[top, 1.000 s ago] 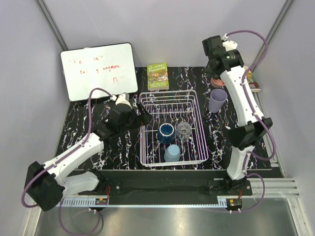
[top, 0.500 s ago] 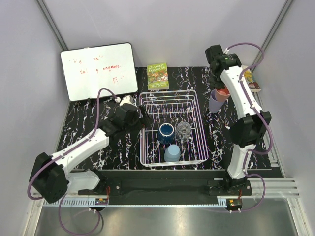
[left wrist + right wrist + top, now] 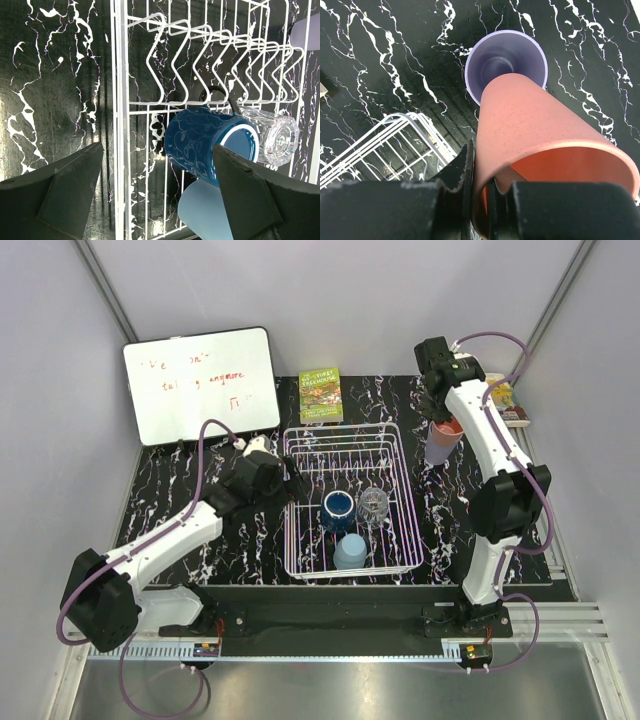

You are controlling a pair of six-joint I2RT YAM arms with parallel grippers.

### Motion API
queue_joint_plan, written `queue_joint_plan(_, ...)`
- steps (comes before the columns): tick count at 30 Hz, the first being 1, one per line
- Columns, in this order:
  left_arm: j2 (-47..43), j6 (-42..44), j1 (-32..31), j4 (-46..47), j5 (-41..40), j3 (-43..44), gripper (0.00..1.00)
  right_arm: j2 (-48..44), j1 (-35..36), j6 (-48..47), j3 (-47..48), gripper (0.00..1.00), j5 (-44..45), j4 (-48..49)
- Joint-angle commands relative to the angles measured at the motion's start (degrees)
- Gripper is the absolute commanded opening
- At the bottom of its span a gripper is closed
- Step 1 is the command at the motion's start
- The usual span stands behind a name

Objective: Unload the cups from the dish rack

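Right gripper (image 3: 479, 196) pinches the rim of the salmon-pink cup (image 3: 530, 130), one finger inside the wall and one outside, jaws narrow on the plastic. I see that cup held base-down over the mouth of the lavender cup (image 3: 504, 59), which stands upright on the black marbled table (image 3: 200, 505) just right of the dish rack (image 3: 300, 545). I cannot tell whether the two cups touch

Left gripper (image 3: 157, 195) hangs with jaws spread wide and nothing between them, over the rack's left wall, plate dividers ahead of it

Three cups lie in the rack: dark blue cup (image 3: 200, 140) tilted, clear faceted glass (image 3: 274, 132) just beside it on the right, light blue cup (image 3: 205, 212) toward the rack's near end

Whiteboard (image 3: 200, 383) and book (image 3: 320, 395) sit at the far side of the table
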Motion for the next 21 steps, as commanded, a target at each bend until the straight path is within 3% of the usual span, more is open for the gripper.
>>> queue_joint_plan(1, -0.2, -0.1, 0.2, 1.3, 0.1, 1.8, 0.94, -4.7, -0.2, -0.1, -0.2, 0.00, 0.8, 2.3)
queue_joint_plan(7, 1.1, -0.1, 0.1, 1.5, 1.1, 2.6, 0.94, -5.9, -0.3, -0.6, 2.9, 0.00, 2.7, 2.1)
queue_joint_plan(21, -0.1, 0.7, 0.1, 0.8, 0.0, 1.7, 0.94, 2.3, -1.5, -0.4, 7.6, 0.00, 3.0, 0.7)
